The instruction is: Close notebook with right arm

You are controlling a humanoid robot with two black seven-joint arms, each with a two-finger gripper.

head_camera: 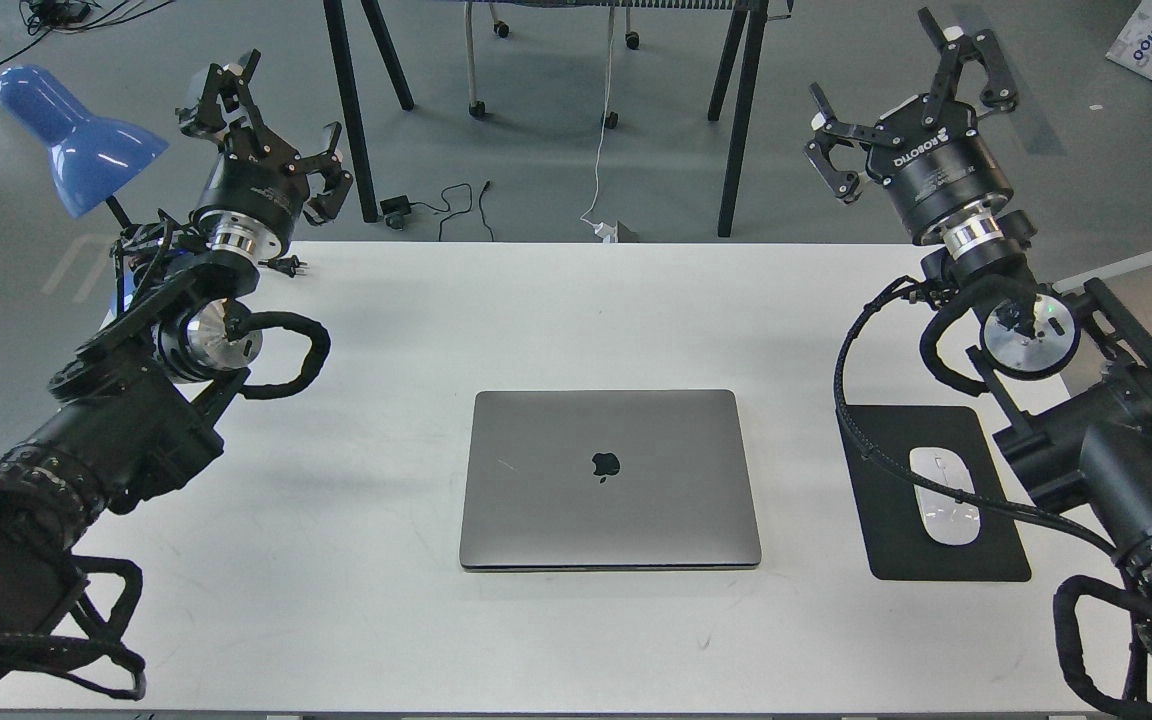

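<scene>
The notebook [611, 479] lies shut and flat in the middle of the white table [556, 310], its grey lid with the dark apple logo facing up. My right gripper [911, 95] is raised above the table's far right corner, well away from the notebook, its fingers spread open and empty. My left gripper [261, 120] is raised over the far left corner beside the blue lamp, fingers spread open and empty.
A black mouse pad [936, 495] with a white mouse [946, 495] lies right of the notebook, under my right arm. A blue desk lamp [76, 135] stands at the far left. Chair and table legs stand on the floor beyond the table.
</scene>
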